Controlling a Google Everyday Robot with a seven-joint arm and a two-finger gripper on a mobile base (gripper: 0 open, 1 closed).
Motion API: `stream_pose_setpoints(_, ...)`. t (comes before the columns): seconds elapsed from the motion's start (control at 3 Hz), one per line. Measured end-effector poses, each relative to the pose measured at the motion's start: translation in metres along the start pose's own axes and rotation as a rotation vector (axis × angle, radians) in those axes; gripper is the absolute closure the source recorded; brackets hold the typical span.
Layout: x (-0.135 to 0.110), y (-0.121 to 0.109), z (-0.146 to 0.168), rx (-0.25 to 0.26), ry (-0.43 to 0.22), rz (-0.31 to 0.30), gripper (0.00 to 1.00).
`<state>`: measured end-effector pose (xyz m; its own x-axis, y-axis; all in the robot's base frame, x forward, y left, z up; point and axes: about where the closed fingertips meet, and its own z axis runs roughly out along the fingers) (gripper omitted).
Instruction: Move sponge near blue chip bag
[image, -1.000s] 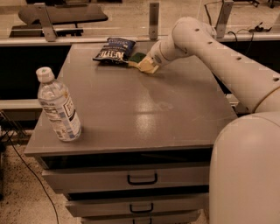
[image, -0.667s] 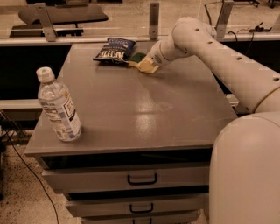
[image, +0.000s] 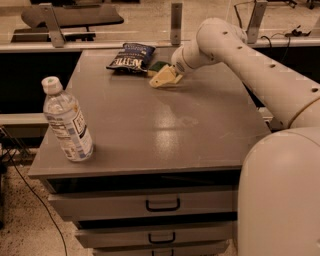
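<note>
The blue chip bag (image: 129, 56), dark navy with white lettering, lies at the far edge of the grey table (image: 165, 125). The sponge (image: 158, 66) shows as a dark green patch just right of the bag, close to it or touching it. My gripper (image: 163, 78) is at the sponge, low over the table on the sponge's near side, with the arm reaching in from the right. The gripper covers the sponge's lower part, and the sponge rests on the table and is not held.
A clear water bottle (image: 66, 121) with a white cap stands upright near the table's front left corner. Drawers (image: 162, 204) with dark handles are below the tabletop. My white base (image: 280, 195) fills the lower right.
</note>
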<state>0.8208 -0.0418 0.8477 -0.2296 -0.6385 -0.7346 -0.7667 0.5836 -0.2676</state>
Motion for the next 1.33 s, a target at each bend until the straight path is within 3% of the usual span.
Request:
stream_pose_setpoints(0.33, 0.000, 0.000, 0.000, 0.000, 0.000, 0.000, 0.00)
stream_pose_setpoints(0.67, 0.003, -0.009, -0.031, 0.003, -0.066, 0.020, 0.00)
stream_pose_setpoints(1.0, -0.021, -0.009, -0.117, 0.010, -0.276, 0.024, 0.00)
stream_pose_setpoints(1.33, -0.014, -0.015, -0.200, 0.028, -0.403, 0.053, 0.00)
